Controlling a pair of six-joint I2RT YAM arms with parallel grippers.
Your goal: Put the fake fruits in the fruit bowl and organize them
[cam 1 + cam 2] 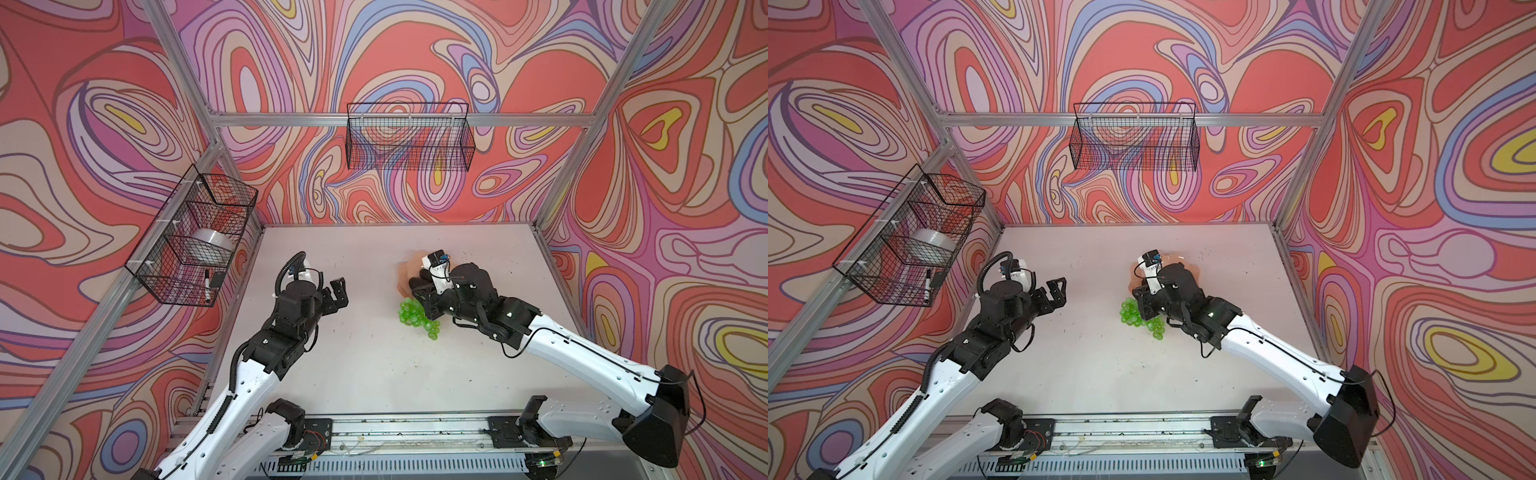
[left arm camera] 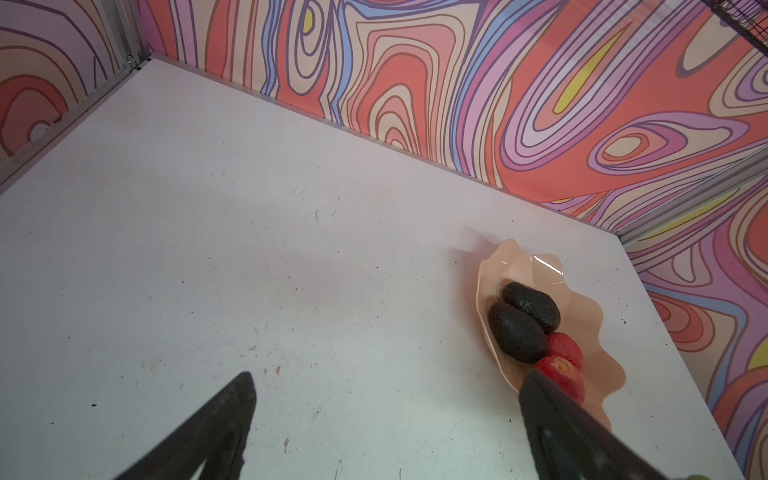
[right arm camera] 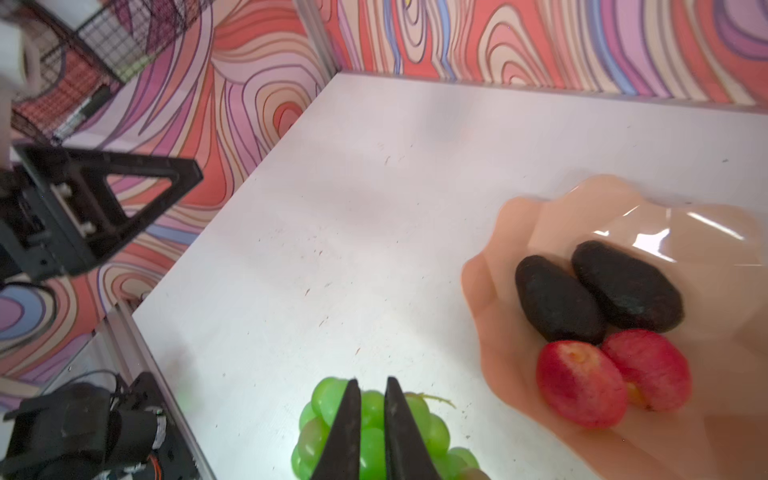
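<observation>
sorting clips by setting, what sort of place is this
Probably a lab robot cell, not a kitchen: an aluminium frame holds swirl-printed walls, two robot arms sit on a rail at the white table, and wire baskets hang from it.

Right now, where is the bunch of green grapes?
In both top views the grapes sit right of centre, just outside the near rim of the fruit bowl, pinched by the right pincer.
</observation>
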